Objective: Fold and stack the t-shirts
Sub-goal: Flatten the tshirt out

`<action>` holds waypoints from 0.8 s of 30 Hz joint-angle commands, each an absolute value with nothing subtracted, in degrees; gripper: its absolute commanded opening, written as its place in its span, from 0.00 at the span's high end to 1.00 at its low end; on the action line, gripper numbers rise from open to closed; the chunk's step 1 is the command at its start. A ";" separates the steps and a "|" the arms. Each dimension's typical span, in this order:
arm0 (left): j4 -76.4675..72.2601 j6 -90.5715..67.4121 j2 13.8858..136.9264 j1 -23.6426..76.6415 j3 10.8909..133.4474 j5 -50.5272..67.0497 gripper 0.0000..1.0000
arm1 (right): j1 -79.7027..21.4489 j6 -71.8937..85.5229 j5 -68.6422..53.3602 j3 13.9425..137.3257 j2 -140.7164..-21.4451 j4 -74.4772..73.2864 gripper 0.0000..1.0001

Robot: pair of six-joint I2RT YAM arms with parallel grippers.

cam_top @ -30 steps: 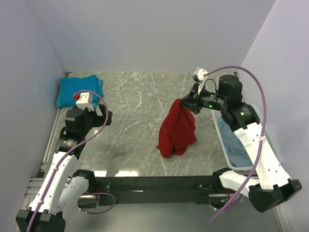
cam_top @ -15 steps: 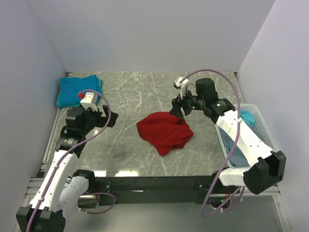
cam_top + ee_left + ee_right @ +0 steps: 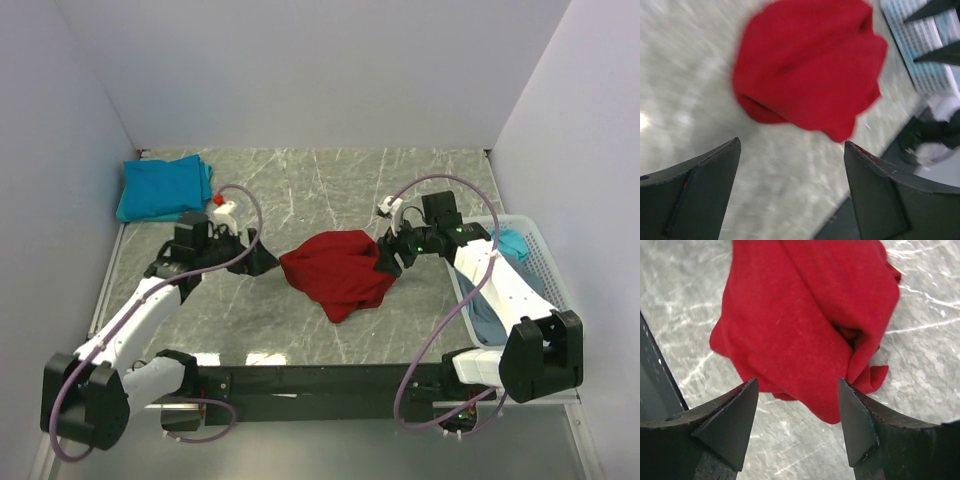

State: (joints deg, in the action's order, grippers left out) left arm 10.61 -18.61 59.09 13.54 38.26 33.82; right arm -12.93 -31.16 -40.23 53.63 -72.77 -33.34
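The marble worktop carried a crumpled red t-shirt between left gripper and right gripper, both wide, empty; pinching bunched layers could skew the fold

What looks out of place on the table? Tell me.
The red t-shirt lies crumpled in a heap mid-table, not folded, unlike the blue and teal stack folded flat in the far left corner. Nothing else stands out.

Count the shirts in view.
5: red shirt crumpled mid-table; two folded shirts, blue on teal, at the far left corner; second teal shirt and a grey-blue shirt in the basket on the right. The basket may hide more.
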 commanded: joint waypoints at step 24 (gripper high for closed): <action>2.02 -39.99 77.25 30.23 41.74 16.00 0.25 | -12.83 -39.82 -36.39 54.76 -77.69 -36.91 0.35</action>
State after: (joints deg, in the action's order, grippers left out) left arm 5.37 -39.27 76.55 29.54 38.44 17.72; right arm -12.75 -40.88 -38.04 54.63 -78.54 -39.16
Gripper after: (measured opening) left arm 0.755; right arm 0.649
